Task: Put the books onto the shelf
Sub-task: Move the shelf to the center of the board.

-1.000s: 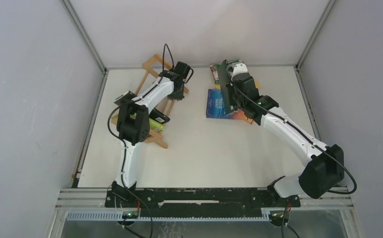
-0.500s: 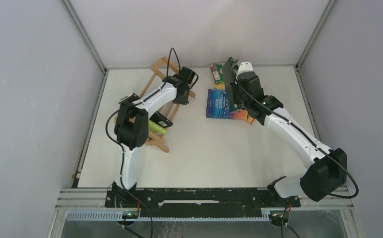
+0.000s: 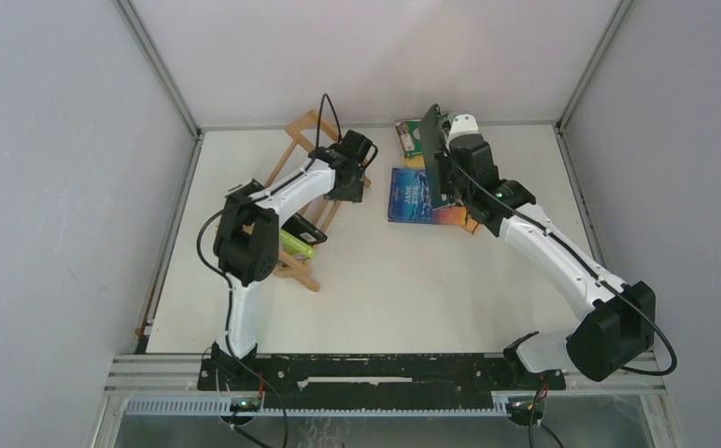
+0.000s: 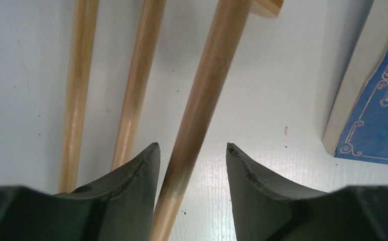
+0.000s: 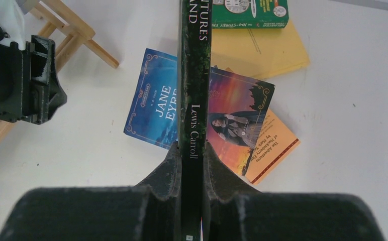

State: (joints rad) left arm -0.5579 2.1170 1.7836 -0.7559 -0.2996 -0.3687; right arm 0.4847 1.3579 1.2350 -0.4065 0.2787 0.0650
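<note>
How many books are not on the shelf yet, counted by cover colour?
blue book: 1
green book: 1
yellow book: 1
orange book: 1
dark book, held in the right gripper: 1
Total: 5

1. My left arm [image 3: 277, 191] and right arm [image 3: 553, 252]: white shells, bulky black joint housings.
2. A thin black cable [image 3: 327, 105] runs along each.
3. Left gripper [image 4: 192, 145] and right gripper [image 5: 192, 150]: matte black fingers, curved, tapering to blunt, scuffed tips.

left gripper [image 4: 192, 146] jaws apart (arm extended) | right gripper [image 5: 192, 148] clamped on black book [image 5: 194, 75]
</note>
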